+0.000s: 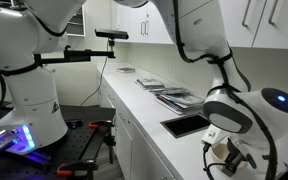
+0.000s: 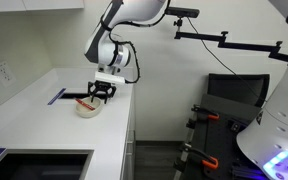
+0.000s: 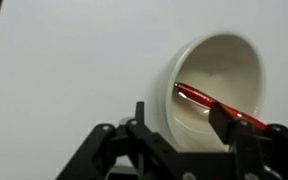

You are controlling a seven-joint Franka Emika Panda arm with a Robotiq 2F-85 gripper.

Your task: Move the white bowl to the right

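The white bowl (image 2: 88,109) sits on the white counter near its edge, with a thin red stick (image 3: 209,102) lying inside it. It fills the right of the wrist view (image 3: 219,75). My gripper (image 2: 101,94) is right above the bowl and reaches down onto it. In the wrist view the gripper (image 3: 184,112) straddles the bowl's near rim, with one finger outside the wall and the other inside the bowl over the stick. The fingers stand apart, with a small gap to the wall on each side. In an exterior view the gripper (image 1: 231,158) is at the bottom right and largely hides the bowl.
A dark sink or cooktop recess (image 2: 34,165) lies in the counter (image 2: 44,115) in front of the bowl and also shows in an exterior view (image 1: 187,125). Papers or trays (image 1: 174,97) lie farther along. A blue strip (image 2: 56,97) lies beside the bowl. My own base (image 1: 29,100) stands off the counter.
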